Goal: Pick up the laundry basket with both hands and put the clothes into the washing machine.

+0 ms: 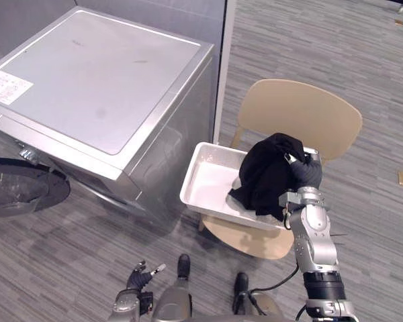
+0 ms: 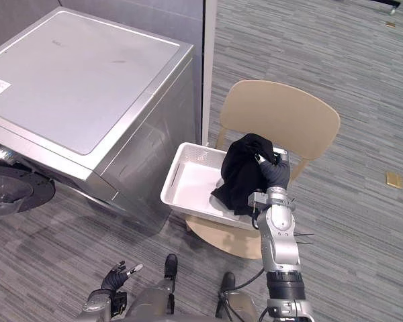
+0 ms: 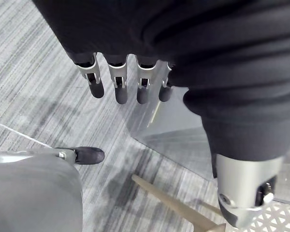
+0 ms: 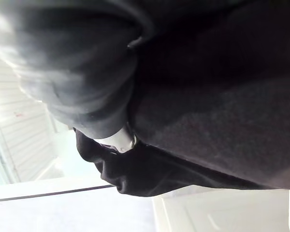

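Garment (image 1: pixel 263 176), black, swallows right hand (image 1: pixel 305 173), grip unclear; left hand (image 3: pixel 118 81) slack; washer label (image 1: pixel 7 87) illegible.

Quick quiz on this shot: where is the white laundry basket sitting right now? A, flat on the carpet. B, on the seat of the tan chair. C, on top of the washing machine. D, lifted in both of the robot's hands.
B: the white basket rests on the seat of the tan chair, beside the washing machine, with the black garment bunched over one end.
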{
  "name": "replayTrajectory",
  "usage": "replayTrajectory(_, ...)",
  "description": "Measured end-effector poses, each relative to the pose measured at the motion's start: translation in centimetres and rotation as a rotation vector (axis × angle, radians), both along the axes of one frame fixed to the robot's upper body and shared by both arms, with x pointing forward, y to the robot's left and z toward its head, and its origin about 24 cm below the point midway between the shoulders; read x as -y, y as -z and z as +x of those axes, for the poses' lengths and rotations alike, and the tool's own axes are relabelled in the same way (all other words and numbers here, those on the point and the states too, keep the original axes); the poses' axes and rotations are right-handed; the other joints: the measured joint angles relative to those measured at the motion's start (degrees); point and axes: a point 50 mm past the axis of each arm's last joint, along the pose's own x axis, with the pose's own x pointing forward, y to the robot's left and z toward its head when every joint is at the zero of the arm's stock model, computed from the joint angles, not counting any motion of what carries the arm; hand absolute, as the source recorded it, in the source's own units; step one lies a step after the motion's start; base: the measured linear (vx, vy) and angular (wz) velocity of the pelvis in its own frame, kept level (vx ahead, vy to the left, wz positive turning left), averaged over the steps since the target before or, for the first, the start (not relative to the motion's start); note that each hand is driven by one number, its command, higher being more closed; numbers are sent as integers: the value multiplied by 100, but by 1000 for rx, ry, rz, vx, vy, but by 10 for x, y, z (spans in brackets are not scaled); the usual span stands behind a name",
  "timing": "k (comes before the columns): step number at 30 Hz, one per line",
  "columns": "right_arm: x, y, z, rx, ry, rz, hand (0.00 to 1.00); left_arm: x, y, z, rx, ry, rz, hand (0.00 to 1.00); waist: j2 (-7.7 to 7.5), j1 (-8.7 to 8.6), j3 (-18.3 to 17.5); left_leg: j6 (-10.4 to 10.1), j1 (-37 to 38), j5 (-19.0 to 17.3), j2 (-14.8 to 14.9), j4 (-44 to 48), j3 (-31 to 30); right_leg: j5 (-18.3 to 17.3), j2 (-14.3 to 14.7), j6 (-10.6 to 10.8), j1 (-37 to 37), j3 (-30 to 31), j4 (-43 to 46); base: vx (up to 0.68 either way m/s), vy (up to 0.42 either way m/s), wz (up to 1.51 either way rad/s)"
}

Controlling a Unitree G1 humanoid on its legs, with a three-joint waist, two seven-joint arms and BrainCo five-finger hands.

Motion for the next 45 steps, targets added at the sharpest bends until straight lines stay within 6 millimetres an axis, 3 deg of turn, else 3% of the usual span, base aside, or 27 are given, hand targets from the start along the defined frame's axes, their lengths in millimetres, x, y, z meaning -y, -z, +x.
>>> replayTrajectory(3, -6, -4, -5, 28, -29, -5, 100, -1, -8, 10, 57, 2, 6, 0, -33, -21, -18, 26, -57, -22, -69, 211, -288, -774, -61, 107, -133, 377, 1837, -74, -104, 62)
replayTrajectory(4, -11, -11, -4, 64, -63, -16, 100, -1, -14, 16, 96, 7, 14, 0, -85, 9, -51, 9, -169, -26, -154, 346, -437, -960, -76, 196, -54, 604, 2020, -121, -197, 77)
replayTrajectory(5, -16, -18, -3, 94, -92, -28, 100, 0, -19, 22, 129, 13, 18, 0, -82, 19, -70, -10, -310, -24, -192, 461, -539, -1077, -19, 198, -36, 698, 1860, -205, -219, 63)
replayTrajectory(7, -31, -37, 5, 164, -158, -55, 100, 7, -29, 30, 202, 25, 18, 0, 131, 213, -131, -149, -688, 50, -10, 596, -585, -1319, 285, -113, 228, 670, 893, -194, -157, 19)
replayTrajectory(9, -35, -42, 5, 188, -186, -79, 100, 17, -37, 37, 260, 35, 3, 0, 352, 304, -240, -265, -1017, 231, 198, 621, -840, -1223, 567, -204, 1, 466, 902, -190, -135, 26)
replayTrajectory(10, -34, -42, 5, 190, -187, -85, 100, 20, -42, 41, 288, 45, -2, 0, 394, 292, -263, -261, -1095, 247, 244, 591, -946, -1214, 623, -233, -42, 354, 916, -235, -170, 75)
replayTrajectory(11, -32, -42, 6, 189, -197, -104, 100, 28, -50, 47, 334, 72, -12, 0, 530, 290, -305, -208, -1182, 185, 341, 330, -1022, -1134, 739, -364, -67, 73, 855, -244, -208, 113)
replayTrajectory(12, -29, -45, 8, 192, -198, -130, 100, 35, -62, 60, 397, 105, -21, 0, 524, 273, -289, 310, -1184, -229, 407, 42, -701, -916, 695, -535, -28, -233, 562, -254, -179, 127)
replayTrajectory(13, -27, -46, 11, 190, -198, -144, 100, 38, -69, 66, 432, 115, -30, 0, 488, 253, -273, 552, -1235, -416, 397, 48, -352, -812, 579, -569, -11, -429, 373, -226, -132, 134)
replayTrajectory(14, -28, -48, 17, 188, -211, -165, 100, 44, -81, 74, 500, 140, -41, 0, 412, 176, -227, 449, -1275, -341, 222, 444, -29, -711, 377, -604, 35, -669, 275, -181, -43, 122)
replayTrajectory(16, -31, -51, 19, 194, -240, -195, 100, 53, -99, 82, 593, 195, -46, 0, 392, 113, -233, 453, -1009, -356, -14, 1600, 274, -689, 49, -573, 26, -885, 358, -166, -58, 100)
replayTrajectory(17, -33, -52, 19, 197, -259, -213, 100, 55, -111, 87, 652, 220, -41, 0, 457, 53, -272, 360, -840, -700, 51, 1927, 475, -689, -5, -574, 10, -1017, 447, -130, -29, 86)
replayTrajectory(18, -38, -55, 21, 206, -284, -232, 100, 59, -129, 95, 731, 265, -30, 0, 532, -15, -284, 197, -839, -569, 72, 1841, 546, -684, 8, -585, -25, -1194, 546, -115, -9, 79)
replayTrajectory(19, -39, -58, 22, 212, -293, -242, 100, 62, -139, 100, 779, 308, -14, 0, 503, -1, -297, 49, -815, -398, 28, 1665, 521, -684, 15, -586, -24, -1197, 499, -169, 13, 76)
replayTrajectory(20, -47, -64, 23, 238, -338, -259, 100, 69, -157, 109, 866, 398, 29, 0, 450, -1, -319, -114, -506, 37, -65, 865, 362, -509, -59, -616, 104, -1343, 143, -154, 29, 56)
replayTrajectory(22, -67, -75, 23, 288, -422, -274, 100, 80, -176, 118, 962, 480, 89, 0, 444, -23, -324, 4, -174, -165, -64, 757, 505, -303, -76, -576, 265, -1554, -134, -96, 21, 54)
replayTrajectory(24, -95, -87, 16, 359, -534, -267, 100, 99, -195, 129, 1063, 522, 147, 0, 485, -103, -355, -38, 307, -192, -14, 170, 517, -168, -21, -511, 301, -1675, -222, -28, 59, 41)
replayTrajectory(26, -114, -93, 10, 396, -601, -239, 100, 106, -203, 133, 1106, 525, 222, 0, 480, -135, -362, -123, 493, -266, 101, -92, 529, -114, 77, -479, 302, -1690, -213, -39, 60, 5)
replayTrajectory(28, -150, -93, -6, 418, -746, -163, 100, 111, -206, 134, 1131, 508, 297, 0, 239, -130, -467, -118, 571, -265, 66, -188, 649, 33, 86, -424, 318, -1544, -328, -114, 93, -21)
replayTrajectory(30, -173, -93, -18, 427, -851, -106, 100, 113, -208, 135, 1150, 479, 342, 0, 152, -118, -520, -93, 619, -287, 25, -207, 710, 100, 88, -382, 361, -1404, -418, -99, 97, -16)
replayTrajectory(32, -185, -92, -25, 423, -914, -75, 100, 114, -210, 136, 1159, 456, 372, 0, 146, -122, -524, -120, 663, -311, -14, -210, 705, 148, 88, -341, 423, -1313, -475, -93, 77, 1)
replayTrajectory(33, -190, -90, -29, 415, -948, -64, 100, 114, -211, 137, 1160, 440, 395, 100, 154, -123, -545, -120, 678, -311, -33, -214, 706, 164, 88, -320, 437, -1260, -497, -88, 63, -1)
replayTrajectory(43, -197, -78, -37, 326, -1032, 86, 100, 119, -197, 142, 1085, 369, 465, 100, 247, -158, -863, -83, 640, -245, 44, -252, 722, 438, 270, -406, 541, -1208, -967, 8, -2, -5)
replayTrajectory(44, -197, -72, -39, 300, -1037, 104, 0, 119, -194, 142, 1071, 372, 460, 100, 247, -159, -865, -89, 638, -237, 45, -240, 725, 476, 309, -425, 572, -1199, -1031, 73, -17, -6)
replayTrajectory(45, -195, -67, -40, 280, -1035, 118, 0, 118, -192, 142, 1057, 365, 444, 100, 247, -160, -865, -90, 636, -230, 50, -227, 727, 499, 333, -438, 587, -1194, -1078, 75, -14, -5)
